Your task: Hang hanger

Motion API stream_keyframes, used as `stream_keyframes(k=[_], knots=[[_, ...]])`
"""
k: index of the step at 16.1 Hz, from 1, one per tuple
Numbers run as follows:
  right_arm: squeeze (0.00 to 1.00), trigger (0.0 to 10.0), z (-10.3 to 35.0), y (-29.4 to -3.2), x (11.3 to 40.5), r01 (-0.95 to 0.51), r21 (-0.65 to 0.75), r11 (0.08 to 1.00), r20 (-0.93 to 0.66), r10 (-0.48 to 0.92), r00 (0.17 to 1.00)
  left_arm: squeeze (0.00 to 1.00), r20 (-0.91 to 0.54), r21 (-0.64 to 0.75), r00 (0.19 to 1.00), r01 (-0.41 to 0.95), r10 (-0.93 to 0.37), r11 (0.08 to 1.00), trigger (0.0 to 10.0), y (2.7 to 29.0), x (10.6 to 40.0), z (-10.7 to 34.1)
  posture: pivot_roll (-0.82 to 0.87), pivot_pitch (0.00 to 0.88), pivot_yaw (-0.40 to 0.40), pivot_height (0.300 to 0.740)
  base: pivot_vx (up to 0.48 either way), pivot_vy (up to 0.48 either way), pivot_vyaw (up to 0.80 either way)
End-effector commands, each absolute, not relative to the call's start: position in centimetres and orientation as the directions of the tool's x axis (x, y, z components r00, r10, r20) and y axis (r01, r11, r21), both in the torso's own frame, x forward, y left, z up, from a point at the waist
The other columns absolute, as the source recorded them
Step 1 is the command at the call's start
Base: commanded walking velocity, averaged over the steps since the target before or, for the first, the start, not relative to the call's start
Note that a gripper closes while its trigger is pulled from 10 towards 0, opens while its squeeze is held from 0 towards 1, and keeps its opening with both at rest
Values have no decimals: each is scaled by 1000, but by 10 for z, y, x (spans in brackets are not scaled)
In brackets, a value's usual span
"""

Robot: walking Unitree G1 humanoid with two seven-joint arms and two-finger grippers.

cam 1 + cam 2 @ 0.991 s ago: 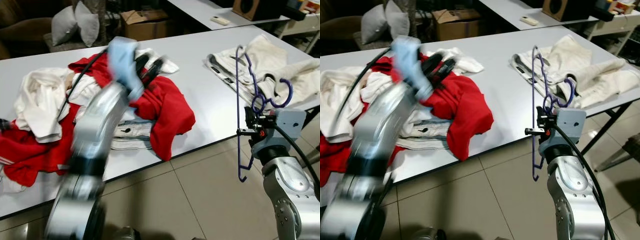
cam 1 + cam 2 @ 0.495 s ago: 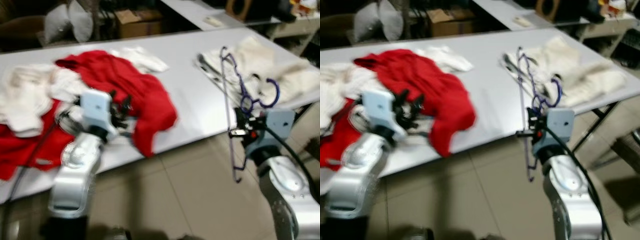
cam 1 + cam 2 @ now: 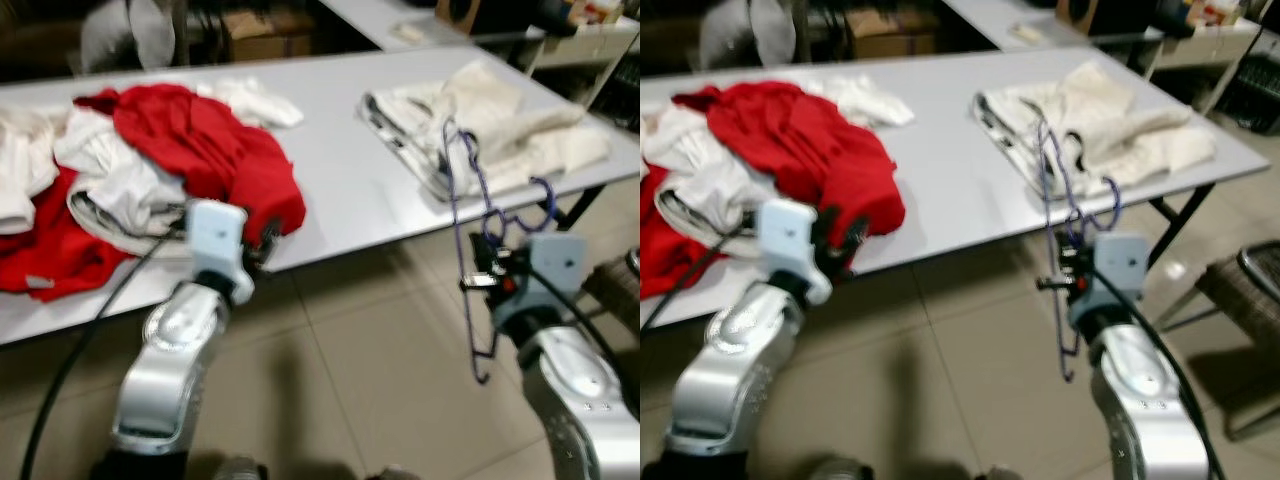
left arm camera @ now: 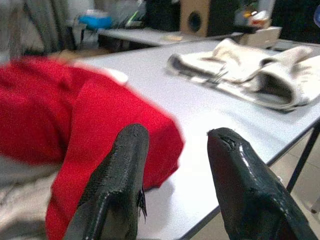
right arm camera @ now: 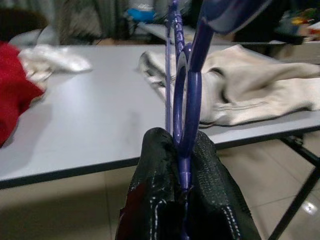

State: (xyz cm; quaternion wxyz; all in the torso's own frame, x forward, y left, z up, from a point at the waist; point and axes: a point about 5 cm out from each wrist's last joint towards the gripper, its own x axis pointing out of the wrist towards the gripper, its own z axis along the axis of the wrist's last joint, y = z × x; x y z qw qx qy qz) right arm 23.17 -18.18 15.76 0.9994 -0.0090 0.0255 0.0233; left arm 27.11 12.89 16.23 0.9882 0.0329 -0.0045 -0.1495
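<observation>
1. So the left tool (image 3: 262,243) is being pulled back off the laundry. A second ago it was being held up over the red garment (image 3: 205,150); now it's being lowered to the near edge of the surface (image 3: 340,180), just in front of that red heap, with nothing in it. In the left wrist view its fingers (image 4: 117,185) are being held apart, with red cloth and bare tabletop among the things seen past them.

2. The whole view is also being shifted: the surface is being seen from further back and more floor (image 3: 350,370) is being taken in. That's the camera being moved, not the clothes, so the robot is probably being backed away or turned.

3. The right tool (image 3: 1072,268) is being kept clamped on the purple hanger (image 3: 470,230), same as before. The hanger is being carried upright, its hook curling just above the tool and its long frame reaching both above and below it, over the floor, with the beige garment (image 3: 500,130) lying on the surface beyond the tool.

4. What that means: the pick-up part looks done, and the hanger is being carried off to wherever it gets hung. No rail or hook is being shown yet, so that still needs finding.
</observation>
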Motion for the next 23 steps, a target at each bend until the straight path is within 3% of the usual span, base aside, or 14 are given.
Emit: stream_keyframes(k=[1, 2, 4, 6, 7, 8, 9, 13, 14, 18, 19, 20, 21, 23], knots=[[0, 10000, 158, -179, 232, -53, -4, 999, -39, 52, 998, 376, 26, 97, 947, 318, -321, 943, 10000, 133, 273, 165, -21, 46, -28, 740, 0, 0, 0], [0, 10000, 154, -182, 232, -50, -1, 999, -42, 50, 998, 1000, 17, 117, 933, 356, -361, 927, 10000, 132, 273, 162, -25, 41, -24, 740, 0, 0, 0], [0, 10000, 139, -196, 228, -38, -22, 999, -86, 36, 996, 1000, -37, 281, 917, 391, -397, 877, 10000, 131, 277, 153, -27, 38, -23, 740, 0, 0, 0], [0, 10000, 127, -203, 223, -43, -45, 998, -140, 36, 989, 1000, -83, 340, 918, 392, -388, 855, 10000, 134, 282, 146, -28, 30, -24, 740, 0, 0, 0], [0, 10000, 123, -204, 221, -39, -44, 998, -151, 32, 988, 882, -116, 357, 909, 414, -400, 837, 10000, 134, 282, 139, -28, 27, -24, 740, 0, 0, 0], [0, 10000, 121, -203, 220, -39, -42, 998, -151, 32, 988, 498, -147, 356, 907, 422, -395, 834, 10000, 135, 283, 131, -33, 21, -22, 740, 0, 0, 0], [0, 10000, 120, -202, 220, -42, -41, 998, -150, 36, 988, 0, -156, 349, 907, 420, -390, 838, 10000, 135, 285, 128, -34, 20, -22, 740, 0, 0, 0], [0, 10000, 120, -189, 222, -68, -32, 997, -129, 63, 990, 0, -194, 343, 925, 376, -326, 861, 9804, 131, 303, 111, -42, 16, -25, 740, 0, 0, 0], [0, 10000, 121, -189, 222, -68, -31, 997, -127, 64, 990, 0, -201, 345, 930, 361, -308, 866, 0, 132, 305, 110, -42, 19, -24, 740, 0, 0, 0], [0, 10000, 121, -188, 222, -62, -29, 998, -116, 58, 992, 0, -225, 346, 947, 299, -230, 889, 0, 139, 317, 102, -43, 30, -21, 740, 0, 0, 0], [0, 10000, 122, -188, 222, -61, -28, 998, -113, 58, 992, 0, -198, 310, 948, 303, -251, 901, 0, 136, 318, 105, -43, 30, -18, 740, 0, 0, 0], [0, 10000, 124, -187, 222, -60, -20, 998, -97, 58, 994, 0, -128, 191, 948, 312, -291, 931, 588, 131, 315, 112, -46, 31, -14, 740, 0, 0, 0], [0, 10000, 126, -187, 221, -52, -23, 998, -90, 49, 995, 0, -108, 99, 948, 310, -299, 946, 10000, 131, 310, 114, -49, 32, -12, 740, 0, 0, 0], [0, 10000, 131, -188, 222, -34, -73, 997, -68, 29, 997, 0, -64, 68, 964, 263, -259, 962, 10000, 140, 299, 119, -40, 39, -19, 740, 0, 0, 0]])
